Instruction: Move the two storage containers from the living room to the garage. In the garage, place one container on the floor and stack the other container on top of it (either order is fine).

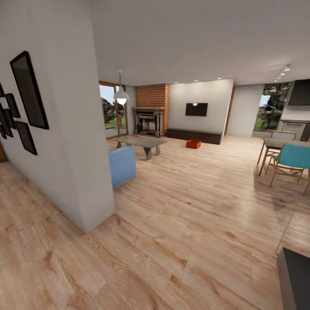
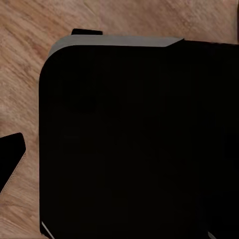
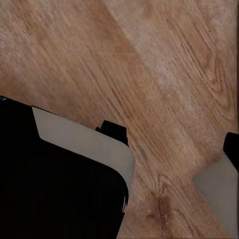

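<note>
Head camera looks far across the living room; both wrist cameras look straight down at the floor from close by.

The head view faces forward from standing height, past a white wall (image 1: 73, 129) at near left, over the wood-plank floor (image 1: 185, 224) to the far brick fireplace (image 1: 151, 100), TV (image 1: 196, 109) and a small orange-red container (image 1: 193, 144). The left wrist view sits just above a black robot body (image 2: 134, 144) over planks (image 2: 25, 74). The right wrist view also faces down, close to the boards (image 3: 149, 74). All three share the wood floor.
</note>
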{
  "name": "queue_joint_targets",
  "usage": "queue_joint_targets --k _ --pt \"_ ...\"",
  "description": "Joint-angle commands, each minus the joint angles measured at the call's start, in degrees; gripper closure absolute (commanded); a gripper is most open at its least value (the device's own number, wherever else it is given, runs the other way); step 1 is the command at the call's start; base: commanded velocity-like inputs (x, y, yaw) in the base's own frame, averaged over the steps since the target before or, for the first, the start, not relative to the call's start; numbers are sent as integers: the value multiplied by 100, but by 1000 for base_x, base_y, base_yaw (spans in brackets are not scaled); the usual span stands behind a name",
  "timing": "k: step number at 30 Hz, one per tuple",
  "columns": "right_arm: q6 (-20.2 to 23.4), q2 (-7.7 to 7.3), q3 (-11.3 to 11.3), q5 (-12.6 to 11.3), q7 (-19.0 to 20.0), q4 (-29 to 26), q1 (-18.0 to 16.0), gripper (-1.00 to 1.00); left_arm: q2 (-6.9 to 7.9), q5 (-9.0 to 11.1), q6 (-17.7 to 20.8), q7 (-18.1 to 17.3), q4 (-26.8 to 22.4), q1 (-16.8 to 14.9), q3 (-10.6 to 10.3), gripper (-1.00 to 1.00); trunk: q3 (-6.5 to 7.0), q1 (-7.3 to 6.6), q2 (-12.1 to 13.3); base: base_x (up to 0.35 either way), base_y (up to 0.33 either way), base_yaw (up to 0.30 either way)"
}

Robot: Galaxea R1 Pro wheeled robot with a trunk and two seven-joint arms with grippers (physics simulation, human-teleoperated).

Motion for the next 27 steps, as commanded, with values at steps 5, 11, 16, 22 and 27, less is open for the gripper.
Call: queue_joint_targets --k 5,11,16,22,27 --pt "-28 4 47 -77 10 17 -6 -100 -1 47 -13 5 0 -1 3 -100 -5 3 -3 323 0 0" --pt "-3 5 48 -19 20 17 -6 -100 -1 47 -13 7 -1 -1 1 -100 -5 3 -3 323 0 0" --pt "-8 5 48 7 20 17 -6 -100 -1 47 -4 3 0 -1 1 -100 -5 3 -3 323 0 0" --pt "-9 5 48 16 20 17 -6 -100 -1 47 -4 3 0 -1 1 -100 -5 3 -3 323 0 0" --pt "-28 5 48 17 -2 17 -6 -100 -1 47 -4 3 -2 -1 1 -100 -5 3 -3 323 0 0"
